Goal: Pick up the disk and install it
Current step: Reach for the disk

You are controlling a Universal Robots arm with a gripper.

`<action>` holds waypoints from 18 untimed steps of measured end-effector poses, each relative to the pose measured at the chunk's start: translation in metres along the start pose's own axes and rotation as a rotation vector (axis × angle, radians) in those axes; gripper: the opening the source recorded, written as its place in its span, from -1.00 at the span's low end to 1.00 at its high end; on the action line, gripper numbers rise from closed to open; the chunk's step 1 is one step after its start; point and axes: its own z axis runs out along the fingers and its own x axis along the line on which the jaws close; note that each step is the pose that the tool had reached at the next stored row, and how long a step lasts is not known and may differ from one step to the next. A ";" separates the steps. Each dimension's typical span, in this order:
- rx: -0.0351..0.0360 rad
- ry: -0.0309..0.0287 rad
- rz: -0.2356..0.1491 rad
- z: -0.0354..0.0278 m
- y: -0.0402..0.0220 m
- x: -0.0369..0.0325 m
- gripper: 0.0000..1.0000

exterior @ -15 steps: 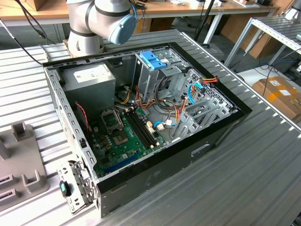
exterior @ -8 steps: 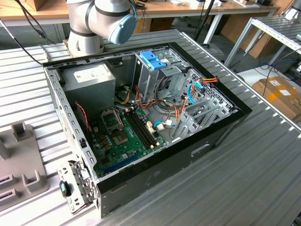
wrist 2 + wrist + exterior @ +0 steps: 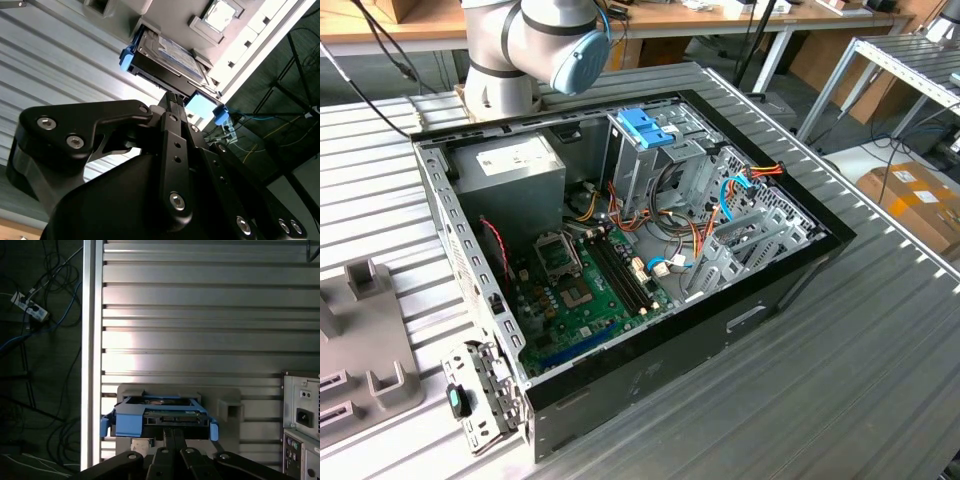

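The disk (image 3: 160, 412) is a flat metal drive in a light-blue carrier. It lies in a grey holder (image 3: 227, 407) on the ribbed metal table. In the second wrist view the disk (image 3: 172, 52) shows its white-and-blue label, with blue carrier corners at both ends. My gripper (image 3: 173, 430) is well above the disk's near edge, at its middle. Its two black fingers (image 3: 172, 100) stand close together, shut, and their tips are in the air above the carrier. They pinch no part of it.
The open computer case (image 3: 800, 270) lies on the table, with a grey power-supply box (image 3: 510, 165) and an upright cage topped by a blue bracket (image 3: 645, 127). The arm's base (image 3: 520, 50) stands behind it. A grey fixture (image 3: 365, 340) sits at the exterior view's left. The case's rear (image 3: 301, 415) stands near the holder; the table edge (image 3: 92, 365) is close.
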 end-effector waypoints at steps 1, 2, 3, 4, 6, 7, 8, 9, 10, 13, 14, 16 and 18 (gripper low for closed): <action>-0.0001 -0.0001 0.000 0.0001 0.0000 0.0007 -0.79; 0.0000 -0.0001 0.000 0.0001 0.0000 0.0010 -0.79; -0.0001 -0.0001 0.000 0.0001 0.0000 0.0014 -0.79; -0.0001 -0.0001 0.000 0.0001 0.0000 0.0019 -0.79; 0.0000 -0.0001 0.000 0.0001 0.0000 0.0023 -0.79; -0.0001 -0.0001 0.000 0.0001 0.0000 0.0025 -0.79; -0.0001 -0.0001 0.000 0.0001 0.0000 0.0025 -0.79; -0.0001 -0.0002 0.000 0.0001 0.0000 0.0025 -0.79; -0.0001 -0.0001 0.000 0.0001 0.0000 0.0025 -0.79; -0.0001 -0.0001 0.000 0.0001 0.0000 0.0026 -0.79; -0.0001 -0.0001 0.000 0.0001 0.0000 0.0026 -0.79; -0.0001 -0.0001 0.000 0.0001 0.0000 0.0027 -0.79; -0.0001 -0.0001 0.000 0.0001 0.0001 0.0042 -0.79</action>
